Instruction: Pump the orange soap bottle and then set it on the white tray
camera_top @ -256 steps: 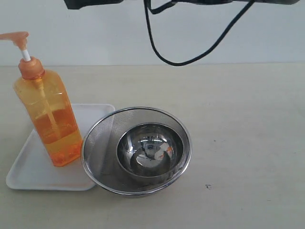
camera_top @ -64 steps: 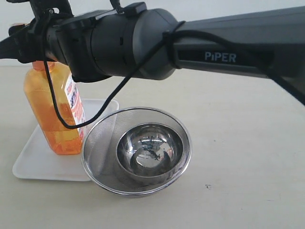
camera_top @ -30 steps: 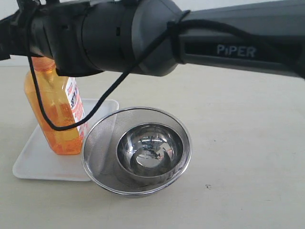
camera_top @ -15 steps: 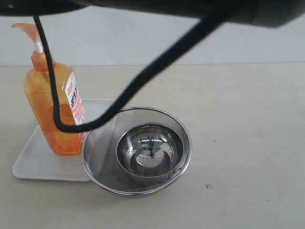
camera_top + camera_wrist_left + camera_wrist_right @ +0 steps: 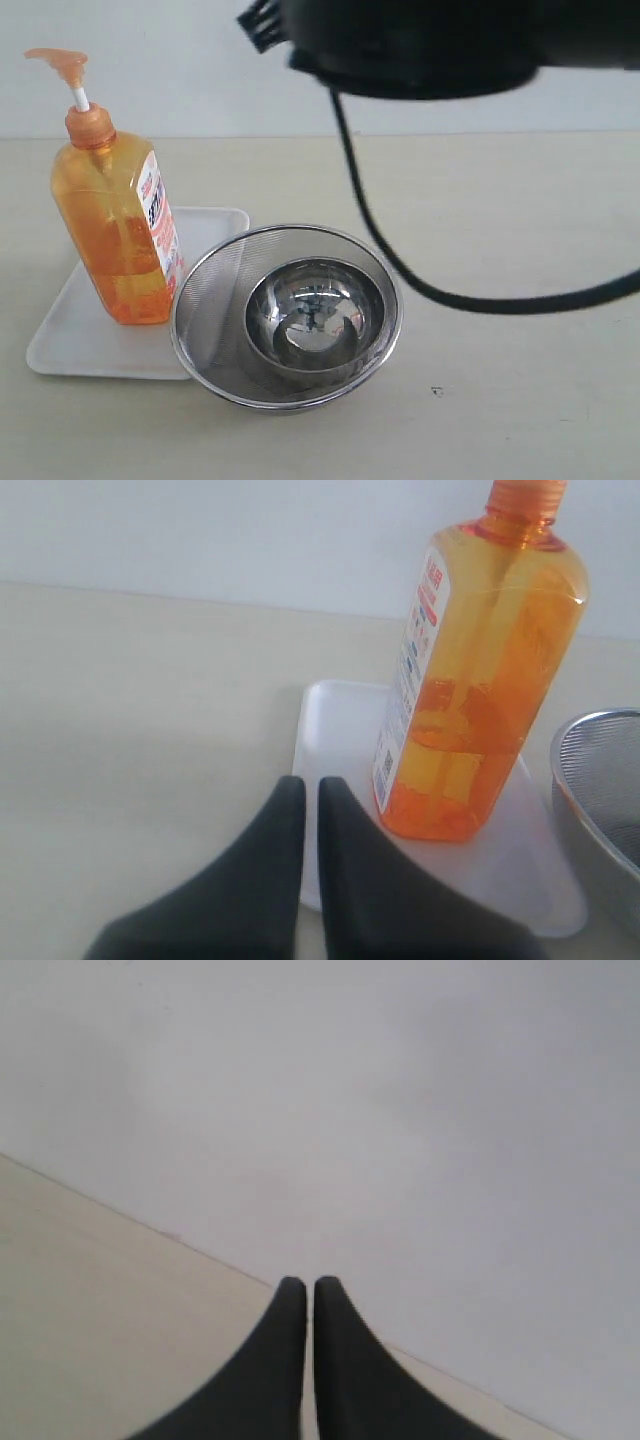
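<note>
My left tool (image 5: 310, 785), pressed together, sits nearer: bottle (image 5: 480, 680) upright on tray (image 5: 335, 730) just ahead; right tool (image 5: 308, 1285), also together, points away.

A steel bowl (image 5: 315, 315) is sitting inside a mesh strainer (image 5: 208, 300), which is resting on the beige tabletop (image 5: 530, 400).

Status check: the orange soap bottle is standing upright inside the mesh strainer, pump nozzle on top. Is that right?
Not quite. The orange soap bottle stands upright, pump nozzle on top, but on the white tray, beside the mesh strainer, not inside it. The exterior view shows this.
</note>
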Tool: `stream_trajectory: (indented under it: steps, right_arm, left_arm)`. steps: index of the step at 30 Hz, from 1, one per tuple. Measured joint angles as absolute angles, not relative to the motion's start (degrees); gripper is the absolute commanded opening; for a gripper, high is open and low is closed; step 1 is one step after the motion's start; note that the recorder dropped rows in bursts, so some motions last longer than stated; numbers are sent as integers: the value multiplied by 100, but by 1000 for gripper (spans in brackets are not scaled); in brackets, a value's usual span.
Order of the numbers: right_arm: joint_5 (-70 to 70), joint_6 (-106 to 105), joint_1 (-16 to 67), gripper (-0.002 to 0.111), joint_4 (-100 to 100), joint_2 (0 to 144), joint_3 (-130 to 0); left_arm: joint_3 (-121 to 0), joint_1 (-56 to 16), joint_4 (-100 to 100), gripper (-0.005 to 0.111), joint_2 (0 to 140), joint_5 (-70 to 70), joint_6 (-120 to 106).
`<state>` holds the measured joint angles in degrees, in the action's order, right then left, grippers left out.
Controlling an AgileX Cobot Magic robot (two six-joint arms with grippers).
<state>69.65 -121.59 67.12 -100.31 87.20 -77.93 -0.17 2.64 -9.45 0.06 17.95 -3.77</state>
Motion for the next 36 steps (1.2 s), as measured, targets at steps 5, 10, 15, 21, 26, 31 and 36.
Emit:
stream_trajectory:
  steps: [5, 10, 15, 21, 26, 31, 36]
  right_arm:
    - [6980, -11918, 6511, 0, -10042, 8020, -7050]
    - [6752, -11716, 6476, 0, -10042, 7323, -6341]
    - [5861, -11562, 6463, 0, -10031, 6794, -5564]
    - [3644, -11068, 6463, 0, -10055, 6587, -4728]
    - [2185, -10990, 6463, 0, -10053, 6864, -4496]
    - [1127, -10878, 6463, 0, -10053, 7396, -4494]
    - [624, -10741, 6463, 0, -10043, 7854, -4494]
  left_arm:
    - [-17, 264, -945, 5, 6, 1795, -377]
    - [-17, 264, -945, 5, 6, 1795, -377]
    - [-17, 264, -945, 5, 6, 1795, -377]
    - [-17, 264, -945, 5, 6, 1795, -377]
    - [-17, 264, -945, 5, 6, 1795, -377]
    - [-17, 264, -945, 5, 6, 1795, -377]
    - [-17, 264, -945, 5, 6, 1795, -377]
